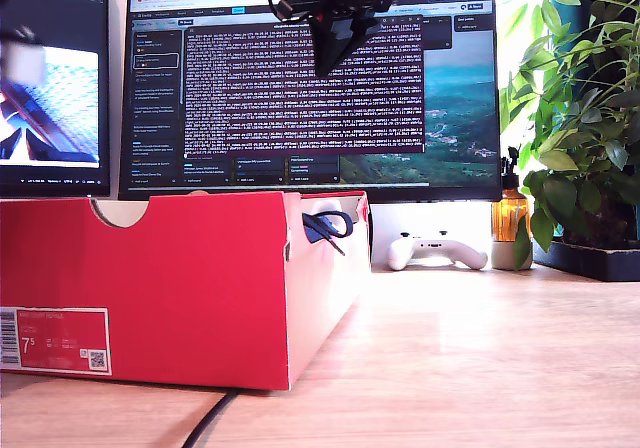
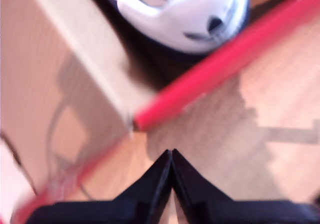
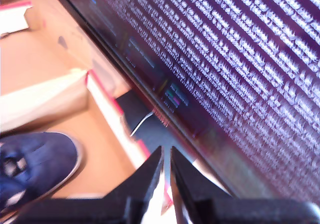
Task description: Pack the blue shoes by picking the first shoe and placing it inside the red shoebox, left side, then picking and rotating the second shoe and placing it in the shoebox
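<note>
On wooden desk [image 1: 480,348] | red shoebox [image 1: 180,278] | monitor [image 1: 310,88] behind | plant [image 1: 580,118]

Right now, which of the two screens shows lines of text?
The large monitor behind the red shoebox; the smaller screen at the exterior view's left shows a picture.

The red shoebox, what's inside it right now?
Inside the red shoebox a blue shoe rests on the brown floor. The exterior view shows only dark laces above the rim; the red wall hides the rest, so a second shoe cannot be confirmed.
</note>
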Robot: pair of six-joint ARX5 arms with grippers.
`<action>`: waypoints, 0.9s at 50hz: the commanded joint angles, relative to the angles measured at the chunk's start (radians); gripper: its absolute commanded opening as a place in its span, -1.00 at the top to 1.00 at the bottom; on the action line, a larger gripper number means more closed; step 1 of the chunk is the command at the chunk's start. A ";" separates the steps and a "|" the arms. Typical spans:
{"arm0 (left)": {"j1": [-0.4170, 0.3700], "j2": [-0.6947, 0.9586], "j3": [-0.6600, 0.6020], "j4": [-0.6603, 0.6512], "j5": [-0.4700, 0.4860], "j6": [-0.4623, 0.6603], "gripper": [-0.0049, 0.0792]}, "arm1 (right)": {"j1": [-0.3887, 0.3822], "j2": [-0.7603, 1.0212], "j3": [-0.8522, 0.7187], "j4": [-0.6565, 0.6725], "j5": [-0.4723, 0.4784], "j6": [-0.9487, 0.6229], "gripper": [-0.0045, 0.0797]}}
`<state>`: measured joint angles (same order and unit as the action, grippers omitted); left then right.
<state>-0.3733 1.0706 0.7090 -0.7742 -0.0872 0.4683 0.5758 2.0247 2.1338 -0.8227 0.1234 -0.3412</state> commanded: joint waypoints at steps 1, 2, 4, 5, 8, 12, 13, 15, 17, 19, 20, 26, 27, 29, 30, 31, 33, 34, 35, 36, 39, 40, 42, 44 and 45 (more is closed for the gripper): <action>-0.003 -0.039 0.006 -0.032 0.000 -0.034 0.93 | -0.007 -0.001 -0.010 -0.036 -0.031 0.034 0.92; -0.004 -0.050 0.006 -0.041 0.000 -0.056 0.93 | -0.010 -0.001 -0.010 -0.048 -0.050 0.040 0.92; -0.008 -0.077 0.006 -0.057 0.000 -0.082 0.93 | -0.018 -0.001 -0.010 -0.069 -0.073 0.055 0.92; -0.010 -0.089 0.006 -0.062 0.000 -0.102 0.93 | -0.022 -0.001 -0.010 -0.078 -0.084 0.074 0.92; -0.017 -0.133 0.006 -0.077 0.000 -0.139 0.93 | -0.035 -0.001 -0.010 -0.094 -0.121 0.108 0.92; -0.021 -0.196 0.006 -0.092 0.001 -0.193 0.93 | -0.051 -0.001 -0.010 -0.108 -0.160 0.137 0.92; -0.021 -0.212 0.006 -0.092 0.001 -0.200 0.93 | -0.056 -0.001 -0.010 -0.113 -0.166 0.138 0.92; -0.021 -0.244 0.006 -0.090 0.001 -0.220 0.93 | -0.064 -0.001 -0.010 -0.126 -0.174 0.138 0.92; -0.021 -0.273 0.006 -0.088 0.001 -0.234 0.93 | -0.072 -0.001 -0.010 -0.142 -0.175 0.144 0.92; -0.021 -0.303 0.006 -0.083 0.003 -0.238 0.93 | -0.080 -0.001 -0.010 -0.157 -0.175 0.151 0.92; -0.021 -0.315 0.006 -0.083 0.003 -0.265 0.93 | -0.083 -0.001 -0.010 -0.167 -0.177 0.151 0.92; -0.021 -0.378 0.006 -0.072 0.005 -0.312 0.93 | -0.099 -0.001 -0.010 -0.175 -0.177 0.165 0.92; -0.021 -0.384 0.006 -0.066 0.005 -0.315 0.93 | -0.100 -0.001 -0.010 -0.174 -0.177 0.168 0.92; -0.021 -0.396 0.006 -0.052 0.004 -0.319 0.93 | -0.101 -0.003 -0.010 -0.172 -0.177 0.171 0.92; -0.020 -0.400 0.006 -0.043 0.004 -0.326 0.93 | -0.101 -0.006 -0.010 -0.170 -0.175 0.174 0.92; -0.020 -0.404 0.006 -0.034 0.004 -0.327 0.93 | -0.102 -0.010 -0.010 -0.169 -0.175 0.179 0.92; -0.020 -0.410 0.006 -0.016 0.004 -0.335 0.93 | -0.105 -0.018 -0.010 -0.164 -0.175 0.188 0.92; -0.021 -0.412 0.006 -0.009 0.004 -0.335 0.93 | -0.105 -0.022 -0.010 -0.157 -0.175 0.192 0.92; -0.021 -0.412 0.006 0.000 0.004 -0.340 0.93 | -0.105 -0.029 -0.010 -0.150 -0.171 0.199 0.92; -0.020 -0.412 0.006 0.006 0.004 -0.341 0.93 | -0.105 -0.035 -0.010 -0.144 -0.163 0.203 0.92; -0.020 -0.411 0.006 0.019 0.004 -0.342 0.93 | -0.105 -0.056 -0.010 -0.119 -0.152 0.209 0.92; -0.020 -0.410 0.006 0.023 0.004 -0.342 0.93 | -0.105 -0.066 -0.010 -0.115 -0.147 0.209 0.92; -0.020 -0.410 0.006 0.032 0.004 -0.341 0.93 | -0.105 -0.080 -0.010 -0.111 -0.139 0.209 0.92; -0.020 -0.410 0.006 0.042 0.004 -0.341 0.93 | -0.105 -0.090 -0.010 -0.111 -0.138 0.209 0.92; -0.020 -0.410 0.006 0.050 0.004 -0.341 0.93 | -0.105 -0.097 -0.010 -0.114 -0.137 0.209 0.92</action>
<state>-0.3923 0.6624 0.7090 -0.7441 -0.0837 0.1337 0.4664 2.0026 2.1334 -0.9432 -0.0174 -0.1352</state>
